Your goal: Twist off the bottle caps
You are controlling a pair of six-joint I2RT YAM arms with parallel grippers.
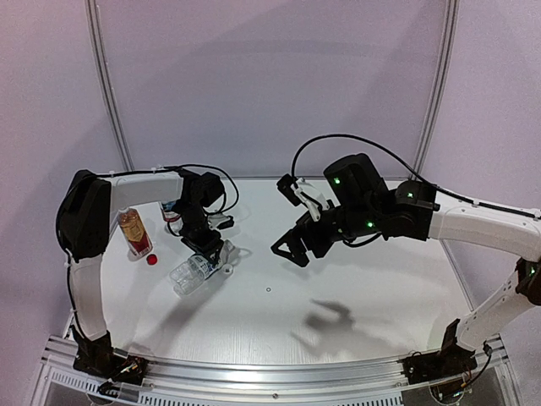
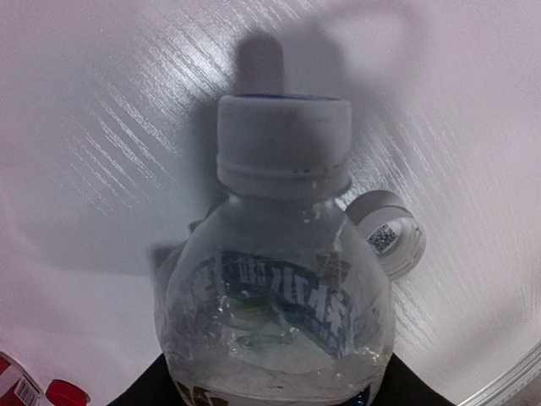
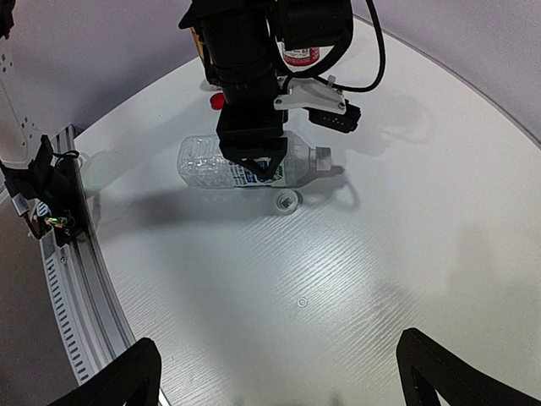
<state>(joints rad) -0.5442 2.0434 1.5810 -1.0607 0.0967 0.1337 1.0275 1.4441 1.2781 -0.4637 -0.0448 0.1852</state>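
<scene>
While left fingers (image 3: 252, 159) clamp the bottle (image 3: 199, 165) — loose cap (image 3: 287, 201) beside — right fingers (image 1: 289, 249) gape.

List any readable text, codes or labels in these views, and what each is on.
No text is legible enough to quote.
clear bottle label: arched lettering, too blurred.
loose white cap: small black square code, no readable characters.
amber bottle label: too small.
third bottle, at the back: red-white label, too small.
</scene>
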